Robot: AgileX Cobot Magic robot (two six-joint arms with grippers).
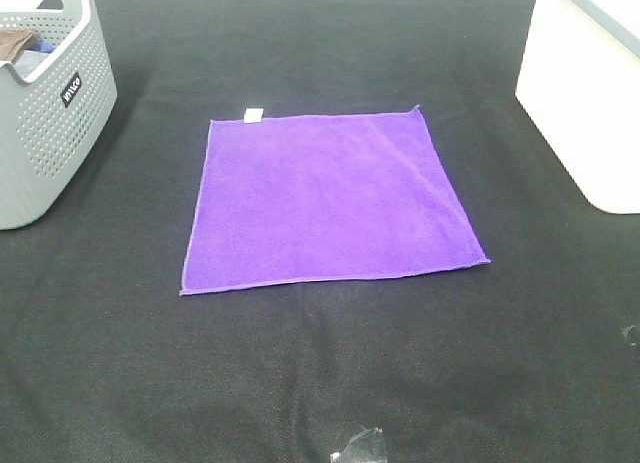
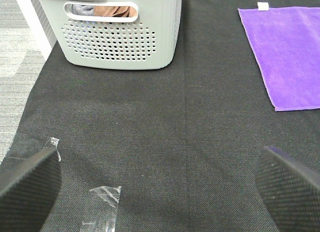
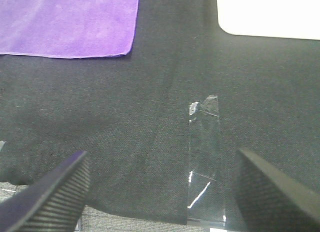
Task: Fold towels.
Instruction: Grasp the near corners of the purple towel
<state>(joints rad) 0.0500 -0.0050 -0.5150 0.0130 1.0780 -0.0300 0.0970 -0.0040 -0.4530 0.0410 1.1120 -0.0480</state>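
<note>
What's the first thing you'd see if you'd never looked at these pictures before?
The bright purple cloth jumps out: it lies flat and unfolded in the middle of the black table cover, with a small white tag on its far edge. Next come the grey holey basket at the far left and the white box at the far right.
</note>
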